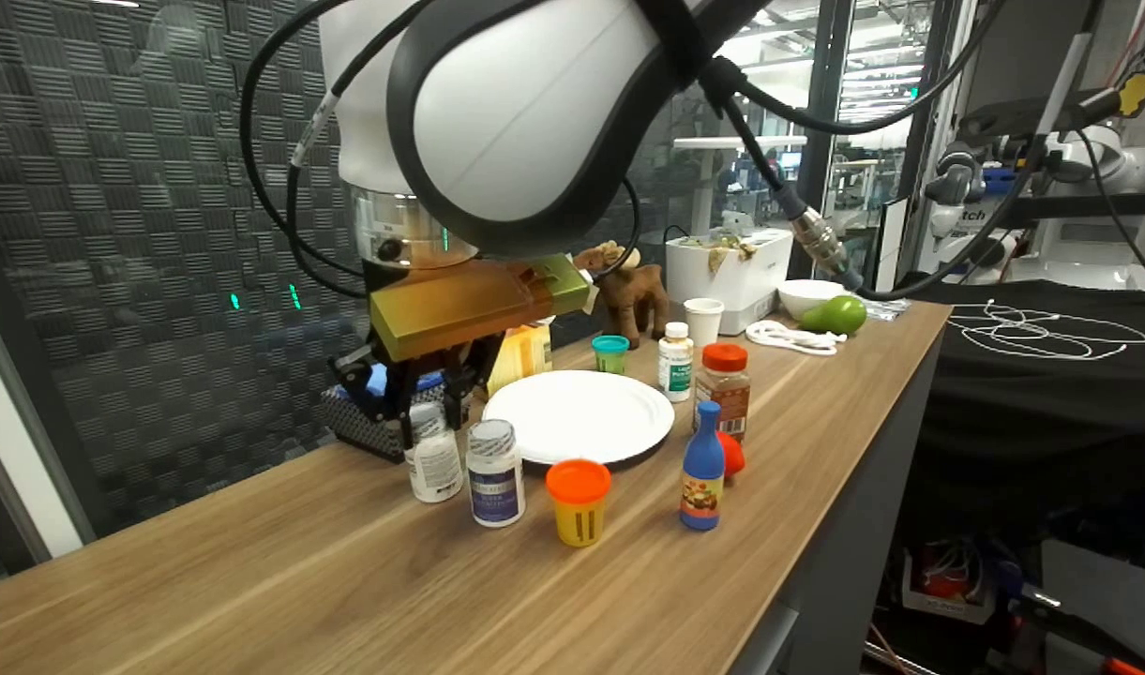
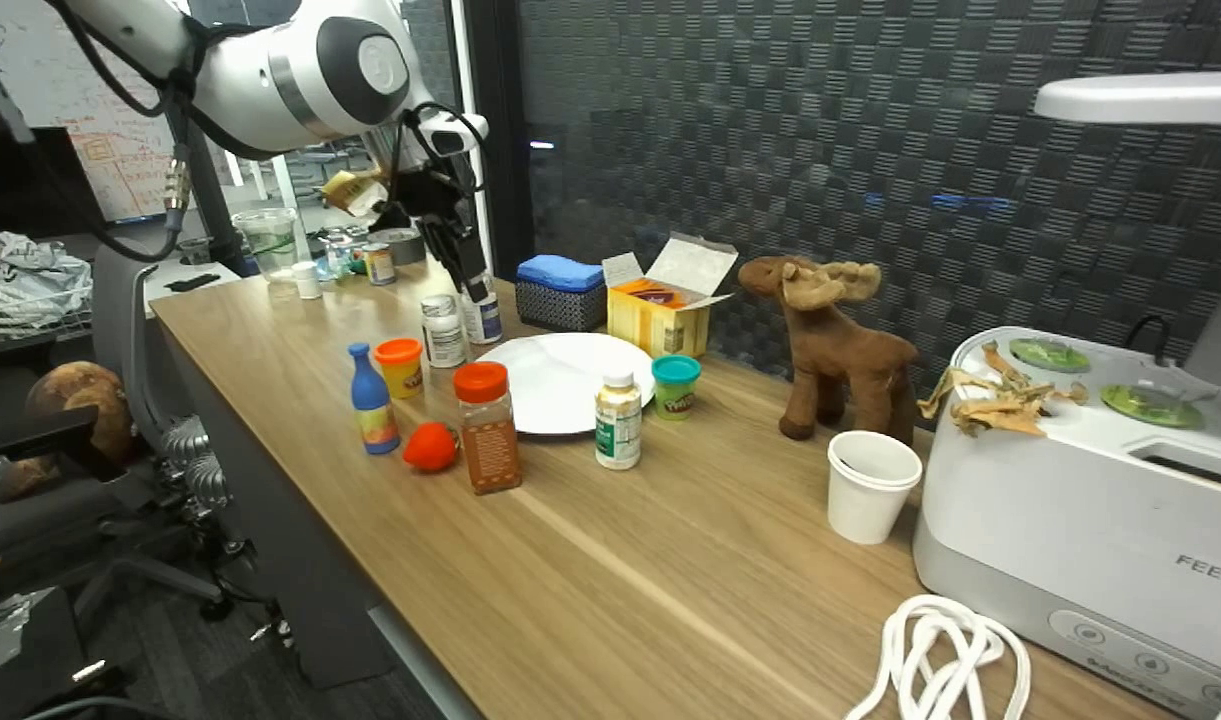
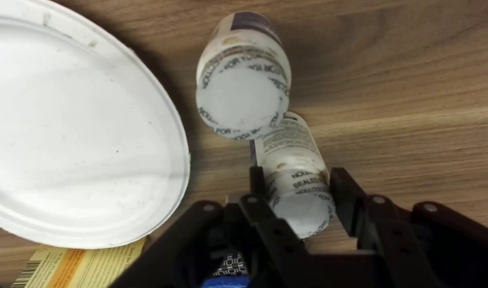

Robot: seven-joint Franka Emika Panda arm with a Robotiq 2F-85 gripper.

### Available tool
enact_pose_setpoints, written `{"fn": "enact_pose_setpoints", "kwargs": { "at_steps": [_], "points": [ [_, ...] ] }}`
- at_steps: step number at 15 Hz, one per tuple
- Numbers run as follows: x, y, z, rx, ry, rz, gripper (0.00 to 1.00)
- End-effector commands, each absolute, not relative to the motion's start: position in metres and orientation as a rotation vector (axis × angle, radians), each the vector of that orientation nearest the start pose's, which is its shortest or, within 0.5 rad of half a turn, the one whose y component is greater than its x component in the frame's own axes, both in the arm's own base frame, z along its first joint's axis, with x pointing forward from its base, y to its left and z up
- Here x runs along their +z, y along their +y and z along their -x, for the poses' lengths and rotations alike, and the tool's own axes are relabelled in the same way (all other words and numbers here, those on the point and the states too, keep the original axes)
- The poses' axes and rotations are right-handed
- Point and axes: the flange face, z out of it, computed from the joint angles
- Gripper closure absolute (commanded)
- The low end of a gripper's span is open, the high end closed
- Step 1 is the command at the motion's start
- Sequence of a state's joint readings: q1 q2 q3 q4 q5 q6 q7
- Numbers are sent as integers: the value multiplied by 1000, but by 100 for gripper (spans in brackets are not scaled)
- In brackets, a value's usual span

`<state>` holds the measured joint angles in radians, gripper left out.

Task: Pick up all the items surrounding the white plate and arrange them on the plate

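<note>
My gripper (image 3: 299, 176) has its fingers pressed to both sides of the cap of a white bottle (image 1: 436, 469), which stands upright on the wood. Close beside it is another white bottle (image 1: 495, 476) with a purple label. The white plate (image 3: 80, 132) lies flat just behind these two in an exterior view. Around it stand an orange-lidded yellow tub (image 1: 580, 511), a blue bottle (image 1: 701, 469), a red-capped jar (image 2: 490, 440), a small red item (image 2: 432, 447), a white bottle with a green label (image 2: 618, 430) and a teal-lidded tub (image 2: 676, 390).
A blue-topped grey box (image 2: 560, 300) sits right behind the gripped bottle, with an open yellow cardboard box (image 2: 660, 325) alongside. Farther along are a plush moose (image 2: 830, 350), paper cups (image 2: 870, 490), a white cord (image 2: 945, 650) and a white appliance (image 2: 1070, 520).
</note>
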<state>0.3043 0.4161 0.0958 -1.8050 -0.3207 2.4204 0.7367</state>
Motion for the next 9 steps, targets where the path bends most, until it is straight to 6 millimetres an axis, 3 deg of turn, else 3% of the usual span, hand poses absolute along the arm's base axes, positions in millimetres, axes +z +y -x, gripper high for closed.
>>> {"fn": "enact_pose_setpoints", "kwargs": {
  "at_steps": [1,5,9],
  "points": [
    [349,264,-618,-486,191,3138,81],
    [384,264,-617,-597,204,3147,81],
    [420,232,-613,-674,309,3138,81]
  ]
}}
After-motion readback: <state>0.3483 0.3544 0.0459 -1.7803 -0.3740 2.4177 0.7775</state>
